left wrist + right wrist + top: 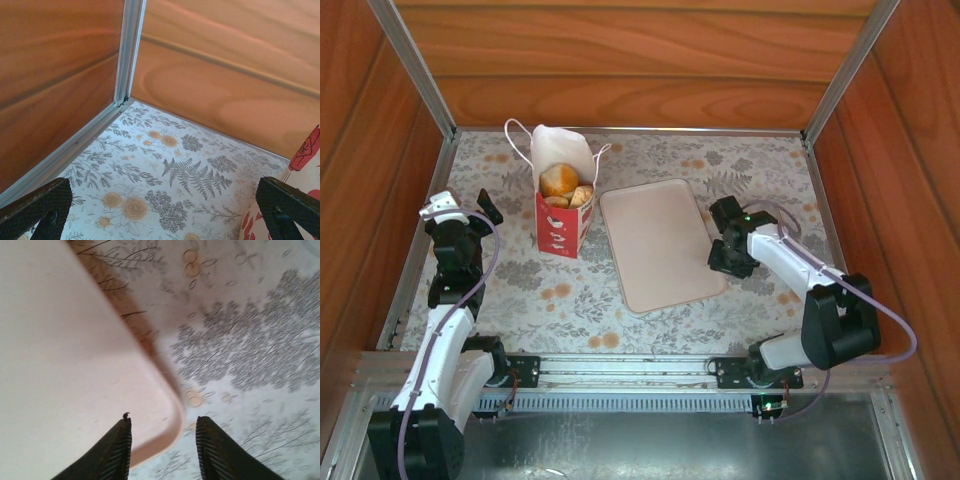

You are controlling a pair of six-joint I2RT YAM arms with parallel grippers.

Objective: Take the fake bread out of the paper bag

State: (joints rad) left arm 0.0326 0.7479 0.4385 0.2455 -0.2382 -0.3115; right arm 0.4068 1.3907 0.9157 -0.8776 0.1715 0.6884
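Bread [560, 180] sits in the upright bag [560, 232], left of centre on the table [570, 300], just beside the tray [660, 243]. Left gripper [465, 208] hovers near the bag's left side, jaws spread wide, holding nothing. Right gripper [162, 422], well apart from the bag, straddles the tray's right rim, partly parted and not clamped.

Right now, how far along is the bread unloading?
Done: nothing yet; the tray is bare. In hand: nothing. The left tool hangs open beside the paper bag, and the right tool, jaws apart, straddles the tray's rim. Left: all the visible fake bread, which sits in the open top of the upright bag.
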